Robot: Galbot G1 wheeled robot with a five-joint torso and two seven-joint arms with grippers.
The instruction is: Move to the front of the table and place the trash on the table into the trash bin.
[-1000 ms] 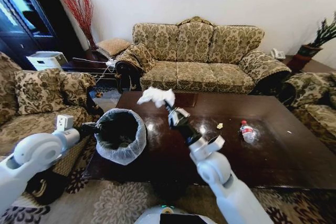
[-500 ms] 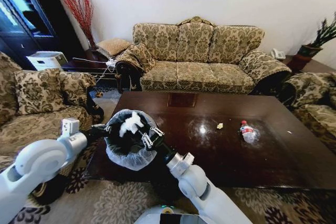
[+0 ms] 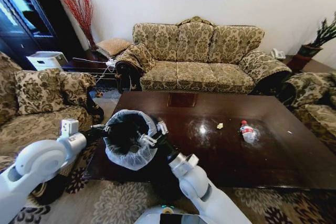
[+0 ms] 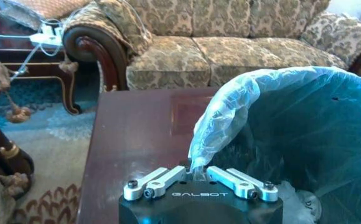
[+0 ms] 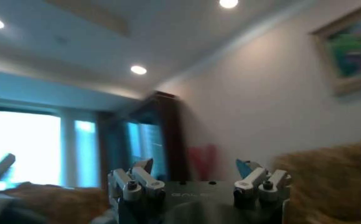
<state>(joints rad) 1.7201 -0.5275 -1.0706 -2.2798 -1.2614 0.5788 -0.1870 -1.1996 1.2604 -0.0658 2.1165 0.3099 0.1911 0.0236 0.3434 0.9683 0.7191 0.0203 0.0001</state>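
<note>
Tabletop [image 3: 273,145]: dark, glossy wood, running from the centre of the head view out to 3 o'clock, with a square inlaid panel near its far edge.
Trash bin [image 3: 128,153]: black, lined with a translucent white bag [image 4: 230,100] folded over the rim; it is at the tabletop's near-left corner, at about 9 o'clock from the tabletop's middle.
Left gripper [image 4: 196,179]: at the bin's rim on its 9 o'clock side; its fingers are clenched on the folded edge of the bag, holding the bin.
Right gripper [image 3: 151,134]: over the bin's rim on its 3 o'clock side, tilted upward; in the right wrist view its fingers [image 5: 130,179] are spread apart with nothing between them.
Bottle [image 3: 247,132]: small, clear, red-capped, lying on the tabletop at about 3 o'clock from the bin, well apart from it.
Yellow scrap [image 3: 220,126]: tiny, on the tabletop just at 9 o'clock of the bottle, between bottle and bin.
White speck [image 3: 287,132]: on the tabletop at 3 o'clock of the bottle; too small to tell what it is.
Sofa [image 3: 197,56]: patterned, beyond the tabletop at 12 o'clock.
</note>
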